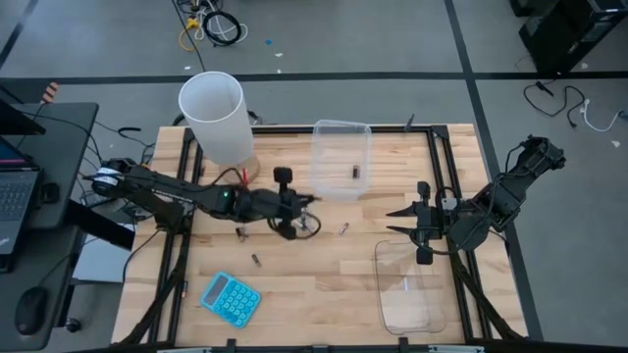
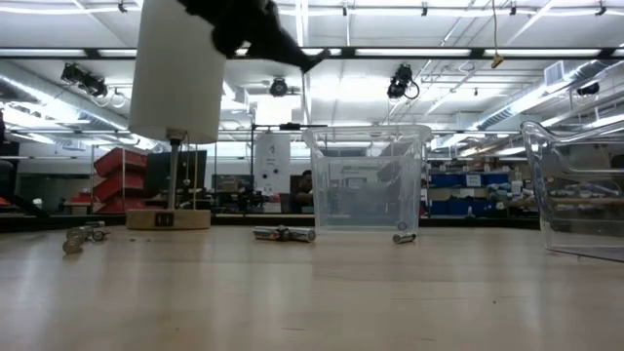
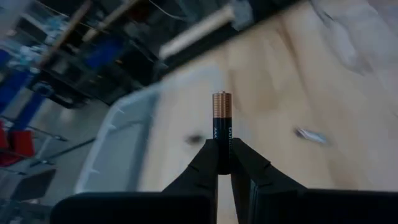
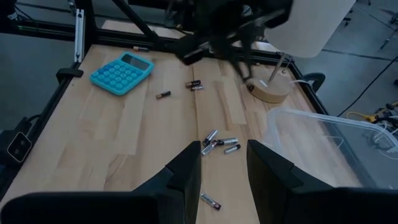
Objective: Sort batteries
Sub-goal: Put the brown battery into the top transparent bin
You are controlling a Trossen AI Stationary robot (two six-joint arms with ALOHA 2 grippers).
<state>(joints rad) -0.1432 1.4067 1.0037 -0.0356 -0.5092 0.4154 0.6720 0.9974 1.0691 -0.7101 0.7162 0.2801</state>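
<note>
Black-and-copper battery [image 3: 221, 121] pinched upright between the closed fingers of the left gripper [image 1: 312, 203], raised off the table [image 1: 324, 275], with a clear tub [image 1: 340, 157] just beyond the fingertips holding one dark battery inside [image 1: 355, 172]. Below and around that gripper, loose batteries [image 4: 219, 144] scattered on the wood, another lone cell [image 1: 256, 260] nearer the blue calculator [image 1: 232, 297]. Well off to the side, right gripper [image 1: 397, 224] parked with fingers apart and empty, beside a second clear tub [image 1: 407, 287].

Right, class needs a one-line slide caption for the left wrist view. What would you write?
Left gripper shut on a copper-topped black battery, held above the wooden table near a clear tub.
</note>
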